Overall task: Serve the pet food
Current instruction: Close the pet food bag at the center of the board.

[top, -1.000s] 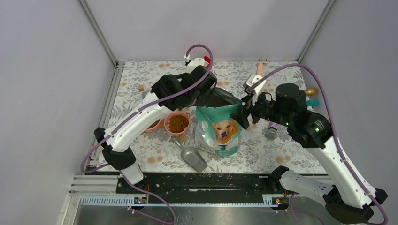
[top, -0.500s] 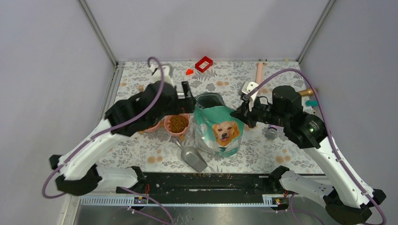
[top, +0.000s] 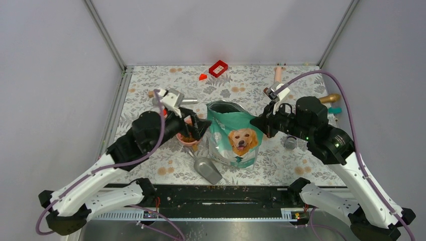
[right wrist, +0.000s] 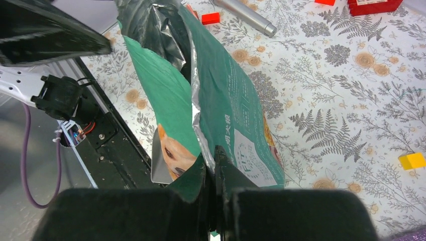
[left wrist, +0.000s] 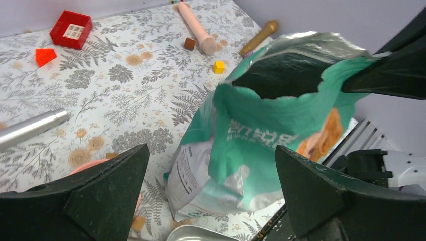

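Note:
The teal-green and white pouch (top: 233, 139) with the dog's face stands upright mid-table, its torn top (left wrist: 281, 75) gaping. My right gripper (top: 259, 124) is shut on the pouch's right upper edge; in the right wrist view the foil edge (right wrist: 198, 108) runs down into the closed gripper (right wrist: 211, 160). My left gripper (top: 198, 128) hangs open just left of the pouch, above a pink bowl (top: 186, 140) of brown pet food (top: 187, 137). Nothing sits between its fingers (left wrist: 113, 186). The arm hides much of the bowl.
A metal scoop (top: 206, 169) lies in front of the bowl and pouch. A silver cylinder (top: 188, 101), red block (top: 218, 68) and red wedge (top: 202, 77) lie at the back. A pink rod (top: 278, 74), wooden peg (top: 331, 98) and small jar (top: 290, 142) are on the right.
My left gripper let go at the pouch's mouth, opened wide and drew back left and nearer, over the bowl. My right gripper closed on the pouch's right edge.

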Controlling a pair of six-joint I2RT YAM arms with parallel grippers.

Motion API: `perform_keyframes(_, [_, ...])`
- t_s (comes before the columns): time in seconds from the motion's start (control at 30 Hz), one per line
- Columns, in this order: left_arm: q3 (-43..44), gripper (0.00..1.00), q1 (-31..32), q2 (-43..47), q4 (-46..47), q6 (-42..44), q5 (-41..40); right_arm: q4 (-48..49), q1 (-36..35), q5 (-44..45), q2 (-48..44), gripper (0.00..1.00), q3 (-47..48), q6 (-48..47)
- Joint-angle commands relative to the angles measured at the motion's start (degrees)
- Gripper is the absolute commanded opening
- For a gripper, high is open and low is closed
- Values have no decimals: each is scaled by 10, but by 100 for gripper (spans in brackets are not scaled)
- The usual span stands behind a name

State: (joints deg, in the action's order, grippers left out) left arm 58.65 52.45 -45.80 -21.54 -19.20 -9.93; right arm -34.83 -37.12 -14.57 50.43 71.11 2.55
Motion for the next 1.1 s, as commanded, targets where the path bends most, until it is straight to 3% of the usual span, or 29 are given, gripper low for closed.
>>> perform_keyframes(0.0, [10,99,-36,-50,89,61,123,74,1,-8,-38,0,6,21])
perform_keyframes(0.13, [-27,96,-68,-53,148,98,246,39,1,10,-32,0,29,14])
perform_keyframes(0.37, [-67,93,-93,-54,260,151,354,21,2,-12,-42,0,35,4])
perform_keyframes(0.67, [-16,85,-152,-135,244,230,528,9,1,-48,-65,0,38,-3])
perform_keyframes(0.77, [4,77,-162,-162,241,240,587,6,1,-48,-60,0,38,-5])
perform_keyframes(0.83, [22,69,-163,-177,226,254,616,5,1,-40,-57,0,38,-7])
perform_keyframes(1.0, [68,10,-162,-193,145,314,693,-2,1,39,-49,0,37,-5])
perform_keyframes(1.03, [85,1,-162,-193,110,341,691,-2,1,62,-46,0,37,-3])
perform_keyframes(1.07, [103,0,-162,-191,78,360,684,-4,1,78,-42,0,38,-2])
